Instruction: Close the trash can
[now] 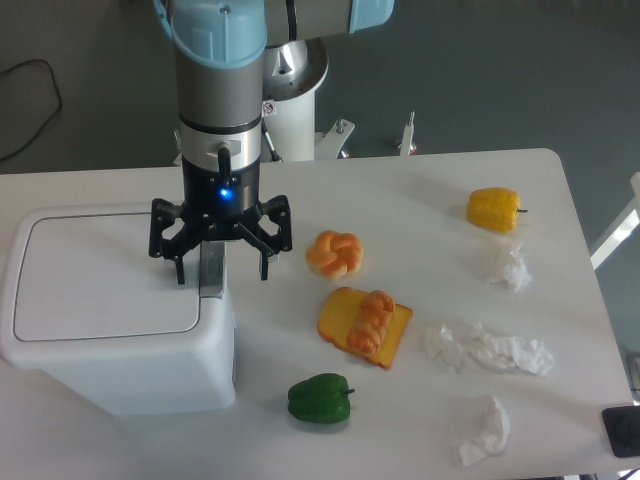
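A: Where's the trash can (115, 320)?

B: At the desk's left edge, lid lying flat, long axis running left to right, grey latch tab (211, 272) on its right side.

A: Handling?

B: Probably light, stiff, smooth plastic; push down near the latch, don't pinch.

A: The gripper (221, 258)?

B: Fingers spread, holding nothing, straddling the tab.

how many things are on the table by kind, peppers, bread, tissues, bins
Peppers: 2, a glossy green bell pepper and a yellow bell pepper
Bread: 3, a round knotted bun and a braided roll on a toast slice
Crumpled white tissues: 3
Bins: 1, a large white plastic trash can, lid down
Total: 9
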{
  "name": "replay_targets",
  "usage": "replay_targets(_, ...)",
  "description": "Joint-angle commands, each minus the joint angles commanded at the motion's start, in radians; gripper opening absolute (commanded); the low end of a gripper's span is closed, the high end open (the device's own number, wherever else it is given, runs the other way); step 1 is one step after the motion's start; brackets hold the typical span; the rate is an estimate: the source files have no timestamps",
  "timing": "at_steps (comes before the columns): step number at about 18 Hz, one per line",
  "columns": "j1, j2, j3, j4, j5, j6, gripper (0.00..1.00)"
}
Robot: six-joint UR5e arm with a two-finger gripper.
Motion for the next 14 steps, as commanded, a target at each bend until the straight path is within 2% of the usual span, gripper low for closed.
replay_targets(4, 0.04, 0.008, 0.005, 0.002, -0.002, 0.052, 1.0)
replay_targets(8, 0.112, 0.009, 0.0, 0.0, 0.003, 0.23, 1.0)
replay_targets(11, 0.179, 0.005, -0.035, 0.002, 0.109, 0.38, 1.0)
replay_targets(14, 0.254, -0.038, -0.051, 0.003, 0.141, 0.601, 1.0)
